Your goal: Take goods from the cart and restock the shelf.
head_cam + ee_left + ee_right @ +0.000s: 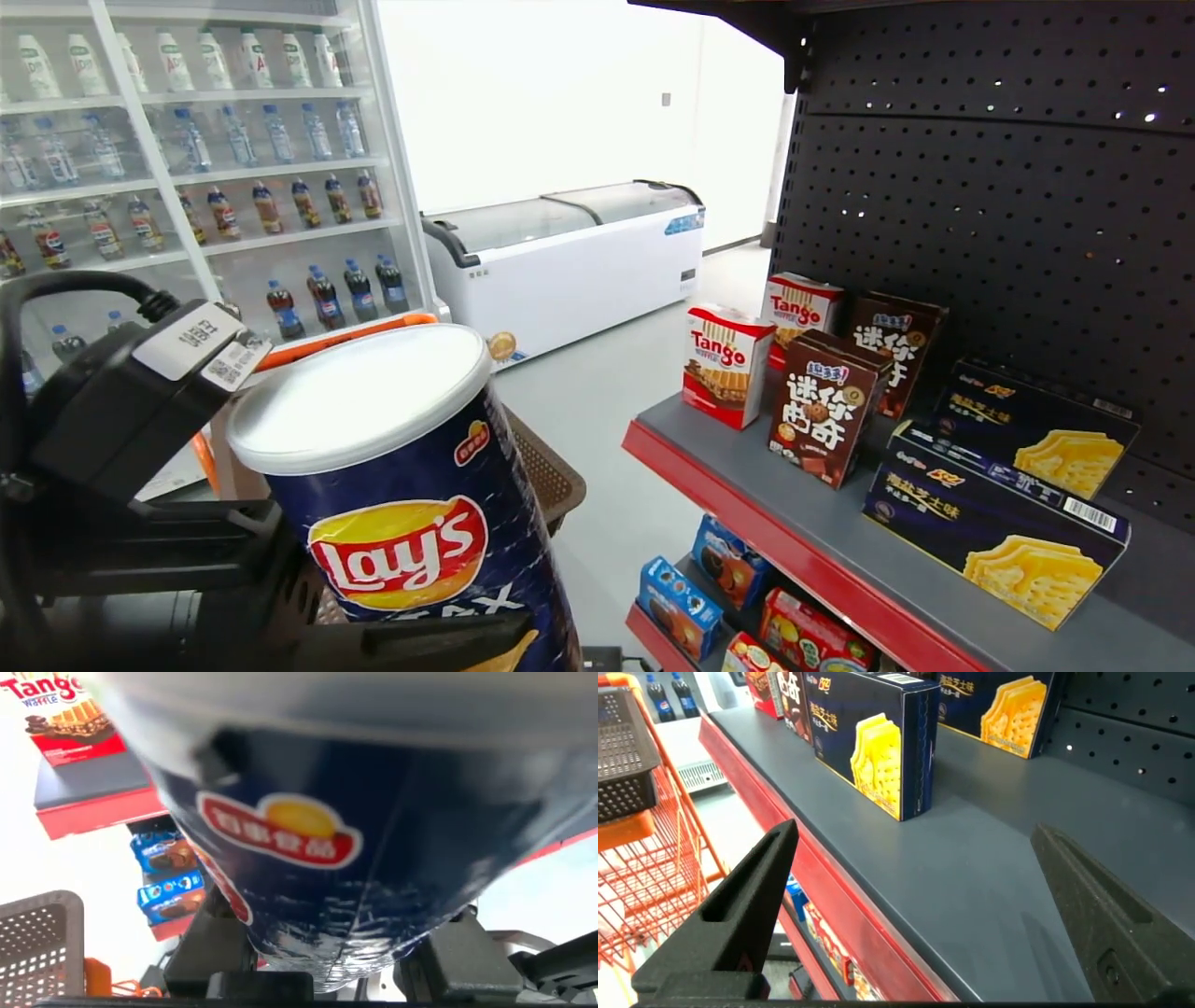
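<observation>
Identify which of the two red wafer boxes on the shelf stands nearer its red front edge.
The front wafer box, almost at the shelf edge; the rear wafer box stands behind it, farther back.

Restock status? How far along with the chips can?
Done: chips can looks lifted out of the cart. In hand: left claw is shut on it, beside the shelf. Left: set it on the bare shelf surface, where the open right claw hovers near the cracker boxes. What else the cart holds, I cannot tell.
</observation>
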Tool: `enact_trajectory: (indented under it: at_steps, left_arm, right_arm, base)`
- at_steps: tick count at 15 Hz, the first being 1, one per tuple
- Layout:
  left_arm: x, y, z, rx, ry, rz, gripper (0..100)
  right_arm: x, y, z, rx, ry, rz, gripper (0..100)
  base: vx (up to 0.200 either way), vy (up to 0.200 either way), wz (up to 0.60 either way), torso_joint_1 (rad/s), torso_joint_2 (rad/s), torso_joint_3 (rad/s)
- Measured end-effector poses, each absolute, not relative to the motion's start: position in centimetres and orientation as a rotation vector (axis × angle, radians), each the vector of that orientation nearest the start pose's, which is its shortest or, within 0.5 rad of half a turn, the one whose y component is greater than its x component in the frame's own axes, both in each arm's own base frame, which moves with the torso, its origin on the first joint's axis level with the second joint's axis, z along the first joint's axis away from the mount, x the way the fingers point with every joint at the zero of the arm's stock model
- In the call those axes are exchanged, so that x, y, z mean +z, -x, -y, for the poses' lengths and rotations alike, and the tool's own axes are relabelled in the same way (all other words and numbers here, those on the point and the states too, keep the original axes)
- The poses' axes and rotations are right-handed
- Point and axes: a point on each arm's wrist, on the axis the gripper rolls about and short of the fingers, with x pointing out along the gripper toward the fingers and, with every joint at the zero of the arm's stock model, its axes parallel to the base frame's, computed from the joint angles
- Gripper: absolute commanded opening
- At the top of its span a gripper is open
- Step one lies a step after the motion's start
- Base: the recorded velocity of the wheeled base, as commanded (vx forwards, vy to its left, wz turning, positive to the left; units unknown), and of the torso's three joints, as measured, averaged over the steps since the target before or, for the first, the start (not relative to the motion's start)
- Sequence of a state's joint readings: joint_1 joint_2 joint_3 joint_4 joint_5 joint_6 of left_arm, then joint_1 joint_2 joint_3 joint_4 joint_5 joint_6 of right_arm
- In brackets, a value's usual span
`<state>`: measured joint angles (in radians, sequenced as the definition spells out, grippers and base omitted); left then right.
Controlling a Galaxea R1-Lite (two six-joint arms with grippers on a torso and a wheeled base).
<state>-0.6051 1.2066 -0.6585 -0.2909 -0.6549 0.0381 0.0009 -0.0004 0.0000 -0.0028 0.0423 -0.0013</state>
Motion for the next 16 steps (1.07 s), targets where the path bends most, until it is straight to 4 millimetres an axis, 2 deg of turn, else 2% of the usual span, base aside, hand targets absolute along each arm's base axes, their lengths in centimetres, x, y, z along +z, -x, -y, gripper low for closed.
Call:
enact_trajectory:
  at_steps: [16]
  left_arm:
    - [23.34,-13.53,11.79,-1.299,-0.048,-0.223,0]
  right_arm:
    - [7.58,2.29,-0.09,0.044,0.002,0.003,100]
  base:
    - [0.000,0.000,-0.60,0.003,0.00,0.003]
